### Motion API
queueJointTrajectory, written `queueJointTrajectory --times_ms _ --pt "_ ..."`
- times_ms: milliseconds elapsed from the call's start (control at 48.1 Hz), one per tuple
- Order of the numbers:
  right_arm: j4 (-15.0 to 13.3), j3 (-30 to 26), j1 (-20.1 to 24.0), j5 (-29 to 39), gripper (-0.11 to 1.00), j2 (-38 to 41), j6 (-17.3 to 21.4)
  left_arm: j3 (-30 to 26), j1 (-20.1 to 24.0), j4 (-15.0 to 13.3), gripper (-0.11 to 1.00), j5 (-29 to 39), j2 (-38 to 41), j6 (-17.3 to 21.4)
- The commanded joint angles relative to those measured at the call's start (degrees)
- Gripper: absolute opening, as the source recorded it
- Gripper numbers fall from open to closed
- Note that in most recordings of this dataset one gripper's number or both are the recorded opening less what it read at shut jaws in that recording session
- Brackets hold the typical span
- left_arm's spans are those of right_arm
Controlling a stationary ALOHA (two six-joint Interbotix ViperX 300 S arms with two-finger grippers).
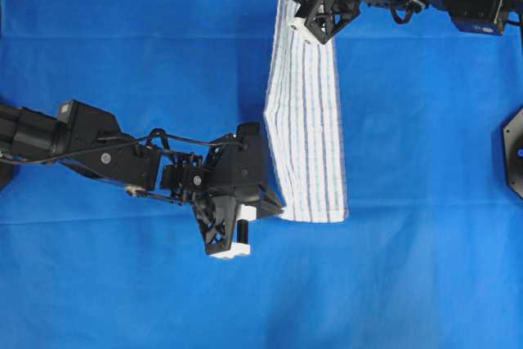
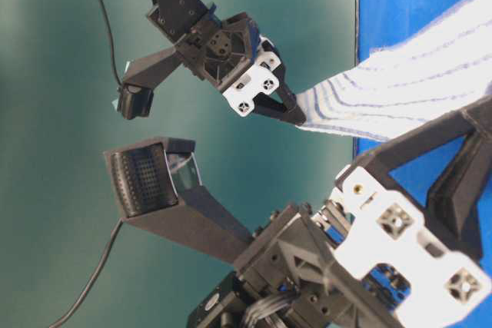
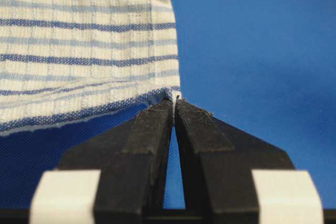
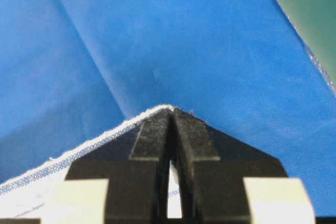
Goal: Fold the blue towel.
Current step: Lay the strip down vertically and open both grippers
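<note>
The left gripper (image 3: 174, 103) has its two black fingers (image 3: 149, 135) pressed almost together, with only a hairline slit between the tips, and a white thread-thin bit of the towel's (image 3: 86, 51) corner is pinched right at that slit. Ahead of it and to its left, the striped cloth stretches away over the blue table cloth (image 3: 262, 51), its lower hem sagging just off the fingertips. From above, this gripper (image 1: 278, 208) sits at the near left corner of the towel (image 1: 306, 136), which lies as a long narrow band, folded lengthwise, running from this corner up to the right gripper (image 1: 288, 18). The right gripper (image 4: 172, 111) is closed tight as well, its fingers (image 4: 152, 140) meeting at the tips on a white hemmed edge of the towel (image 4: 31, 192), which trails back under and to the left of the fingers. In the table-level view the right gripper (image 2: 296, 117) holds the far end of the towel (image 2: 400, 90) lifted off the table, so the cloth slopes down from its fingertips toward the left arm in the foreground. Beyond the right gripper the table cloth (image 4: 184, 40) is creased but bare.
</note>
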Motion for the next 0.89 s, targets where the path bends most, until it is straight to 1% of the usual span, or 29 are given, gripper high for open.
queueJointTrajectory --times_ms 0,62,104,125,208,250,270,291,333,458,562,666,749,874 --pt "-0.09 -1.05 0.09 -0.35 0.02 -0.79 0.09 -0.53 0.00 0.00 0.09 0.35 -2.02 0.09" --pt "-0.09 -1.05 0.09 -0.26 0.02 -0.79 0.09 -0.53 0.00 0.00 0.23 0.97 -2.11 0.09" --pt "-0.18 -0.88 0.09 -0.18 0.06 -0.97 0.09 -0.35 0.00 0.00 0.35 2.02 -2.46 0.09" --pt "-0.09 -0.88 0.09 -0.09 0.11 -1.05 0.09 -0.26 0.00 -0.09 0.41 2.46 -2.64 0.09" --pt "-0.09 -0.70 0.09 0.09 0.36 -1.49 0.09 0.35 0.00 0.00 0.64 5.19 -3.96 0.44" --pt "-0.09 -0.26 0.09 0.09 0.48 -2.11 0.09 0.79 0.00 0.00 0.69 6.77 -4.83 0.62" --pt "-0.09 -0.09 0.00 0.09 0.55 -2.46 0.09 0.97 0.00 0.09 0.69 7.56 -5.45 0.62" --pt "-0.09 0.09 0.09 0.18 0.60 -2.90 0.09 1.23 0.00 0.09 0.68 8.35 -5.98 0.70" --pt "-0.09 0.70 0.09 0.09 0.63 -3.87 0.00 1.85 0.09 0.09 0.66 9.76 -7.21 0.70" --pt "-0.09 3.69 0.09 -0.09 0.57 -7.73 0.00 4.22 0.53 0.09 0.65 11.43 -11.95 0.70" --pt "-0.09 7.29 0.09 -0.97 0.57 -11.87 0.00 6.77 2.20 0.18 0.65 10.20 -16.44 0.70" --pt "-0.09 12.04 0.53 -3.78 0.57 -16.79 0.09 9.67 5.19 0.18 0.65 6.06 -19.78 0.70" --pt "-0.09 15.82 1.14 -7.03 0.57 -20.30 0.18 12.57 8.53 0.18 0.65 0.79 -22.06 0.88" --pt "-0.09 21.18 2.37 -11.16 0.57 -26.02 0.26 17.31 14.68 0.18 0.65 -8.09 -25.75 1.58"
